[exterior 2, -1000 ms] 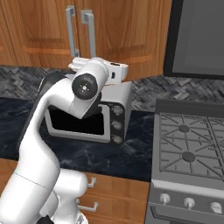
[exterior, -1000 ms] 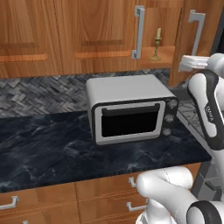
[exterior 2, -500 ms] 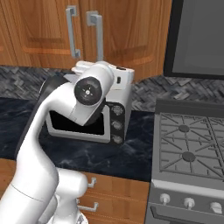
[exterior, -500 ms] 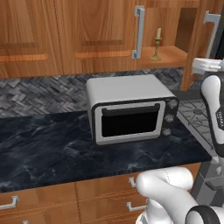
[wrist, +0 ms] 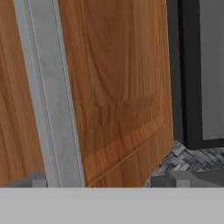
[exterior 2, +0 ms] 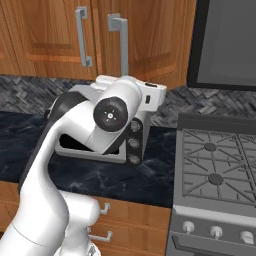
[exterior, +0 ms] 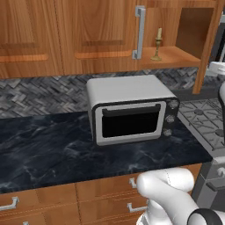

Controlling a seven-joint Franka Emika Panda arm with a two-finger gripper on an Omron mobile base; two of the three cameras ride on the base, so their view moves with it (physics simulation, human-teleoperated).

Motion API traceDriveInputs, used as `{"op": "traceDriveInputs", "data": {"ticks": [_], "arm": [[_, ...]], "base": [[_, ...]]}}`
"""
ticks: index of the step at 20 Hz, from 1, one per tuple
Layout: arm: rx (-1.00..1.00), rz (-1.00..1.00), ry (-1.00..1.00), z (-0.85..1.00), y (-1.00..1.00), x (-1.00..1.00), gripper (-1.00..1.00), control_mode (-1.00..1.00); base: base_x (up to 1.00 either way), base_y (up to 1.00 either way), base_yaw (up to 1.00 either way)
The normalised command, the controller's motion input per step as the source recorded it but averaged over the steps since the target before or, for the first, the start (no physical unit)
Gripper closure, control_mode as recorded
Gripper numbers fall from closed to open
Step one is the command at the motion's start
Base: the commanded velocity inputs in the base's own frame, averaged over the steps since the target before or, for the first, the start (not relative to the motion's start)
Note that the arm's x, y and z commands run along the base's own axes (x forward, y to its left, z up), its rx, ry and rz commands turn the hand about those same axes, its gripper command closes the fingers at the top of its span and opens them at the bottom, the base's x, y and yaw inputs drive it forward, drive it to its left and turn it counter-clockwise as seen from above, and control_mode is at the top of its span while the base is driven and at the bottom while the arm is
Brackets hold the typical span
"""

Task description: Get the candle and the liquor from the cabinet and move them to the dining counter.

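The candle (exterior: 157, 44), cream-yellow in a brass holder, stands on the bottom shelf of the open cabinet (exterior: 176, 56). Its right door (exterior: 207, 48) is swung wide, seen edge-on. In the hand view my gripper (wrist: 106, 180) is open and faces the outer side of that door (wrist: 124, 87). The door's grey bar handle (wrist: 50, 96) runs just above the left fingertip (wrist: 37, 179), and nothing is gripped. In the right base view my arm (exterior 2: 107, 117) partly hides the hand, just below the same handle (exterior 2: 120, 42). The liquor and the dining counter are out of view.
A silver toaster oven (exterior: 129, 110) sits on the black marble worktop (exterior: 44, 149) under the cabinet. A gas stove (exterior 2: 215, 165) stands to its right, with a dark hood (exterior 2: 225, 40) above. The left cabinet door (exterior: 96, 30) is closed. Drawers (exterior: 105, 197) line the front.
The jaws have spread wide and let go of the door handle. The right cabinet door has swung further open, and my hand has moved right with it.
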Motion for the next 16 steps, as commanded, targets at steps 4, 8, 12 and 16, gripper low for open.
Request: {"op": "traceDriveInputs", "data": {"ticks": [4, 8, 12, 16], "arm": [[-0.03, 0.00, 0.00, 0.00, -0.12, 0.13, -1.00, -1.00], [-0.08, 0.01, 0.00, 0.00, -0.27, 0.01, -1.00, -1.00], [-0.04, 0.11, 0.00, -0.16, -0.28, 0.43, -1.00, -1.00], [0.00, 0.26, 0.00, -0.29, -0.22, 0.76, -1.00, -1.00]], "base": [[0.00, 0.00, 0.00], [0.00, 0.00, 0.00], [0.00, 0.00, 0.00], [0.00, 0.00, 0.00]]}}
